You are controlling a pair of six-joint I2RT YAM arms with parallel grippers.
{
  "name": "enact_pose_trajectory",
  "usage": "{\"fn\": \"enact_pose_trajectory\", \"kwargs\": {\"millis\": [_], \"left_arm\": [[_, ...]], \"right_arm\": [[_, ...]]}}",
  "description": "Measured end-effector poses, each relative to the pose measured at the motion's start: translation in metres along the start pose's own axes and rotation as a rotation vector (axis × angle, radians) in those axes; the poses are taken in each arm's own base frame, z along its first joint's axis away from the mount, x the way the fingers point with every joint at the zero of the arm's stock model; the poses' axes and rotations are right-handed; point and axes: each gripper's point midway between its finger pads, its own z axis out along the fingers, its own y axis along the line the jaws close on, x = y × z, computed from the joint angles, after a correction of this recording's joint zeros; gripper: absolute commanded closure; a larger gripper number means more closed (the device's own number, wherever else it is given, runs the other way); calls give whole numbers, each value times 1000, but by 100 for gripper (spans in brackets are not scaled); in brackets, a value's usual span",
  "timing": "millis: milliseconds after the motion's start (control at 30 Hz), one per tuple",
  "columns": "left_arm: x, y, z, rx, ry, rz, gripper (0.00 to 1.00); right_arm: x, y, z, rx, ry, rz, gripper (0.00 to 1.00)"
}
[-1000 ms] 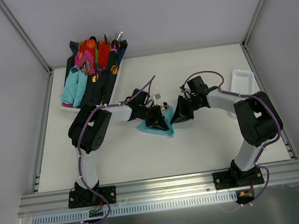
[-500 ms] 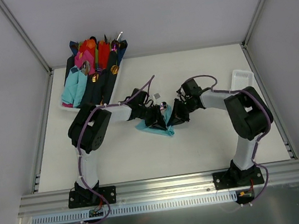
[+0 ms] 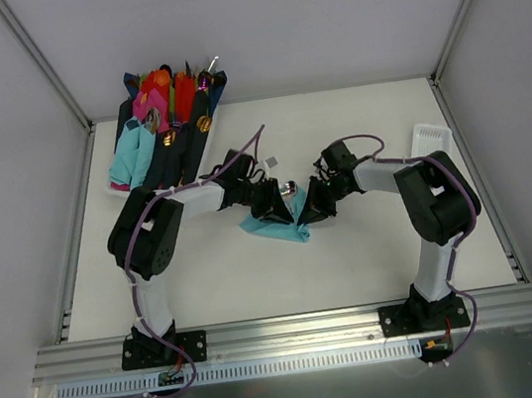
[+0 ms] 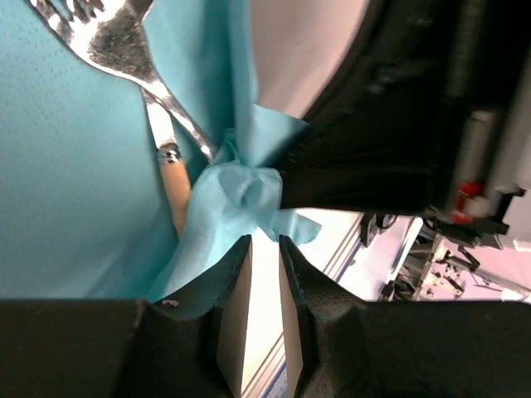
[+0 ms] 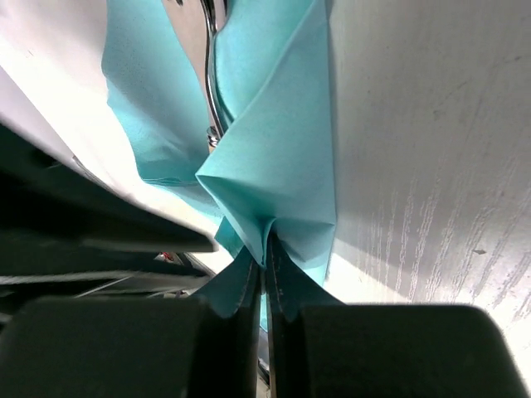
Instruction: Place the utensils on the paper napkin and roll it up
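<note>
Right tool [image 5: 265, 246]: clamped on a folded corner of the paper napkin [image 5: 282, 124]. The fold runs straight into the closed fingertips, and the paper is tented up off the bench [image 5: 431, 166].

Left tool [image 4: 265, 240]: jaws slightly apart. Light shows through the gap and nothing is pinched in it. A crumpled napkin knot sits just ahead of its fingertips, with one flap draped against the left finger [image 4: 234, 307].

In the left wrist view the right tool [image 4: 373, 149] comes in from the right and has that knot by its tip.

Utensils [image 5: 212, 58]: lying on the napkin, partly wrapped, with a metal shaft running down into the fold. The fork [image 4: 124, 41] has its head on the open teal sheet and its handle disappears under the bunched paper.

Top view: the napkin [image 3: 268, 229] is mid-bench between the two arms, with both tools meeting over its far-right edge, left tool [image 3: 277, 202] and right tool [image 3: 306, 209]. A shiny utensil end pokes up between them.

The tray [image 3: 116, 189] of coloured bundles is at the far left and the white basket [image 3: 433, 142] at the far right. Both are well apart from the tools.
</note>
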Motion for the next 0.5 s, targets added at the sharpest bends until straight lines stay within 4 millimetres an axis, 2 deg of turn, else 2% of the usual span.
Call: {"fn": "enact_pose_trajectory", "kwargs": {"millis": [167,333,500], "left_arm": [[-9,-12,-24,24,-43,37,80],[-4,4,-33,2,-39,21,80],[7,14,-31,-16,-9,10,81]], "right_arm": [[0,-1,0,2,-1,0,96],[0,-1,0,3,-1,1,96],[0,-1,0,4,-1,1,97]]}}
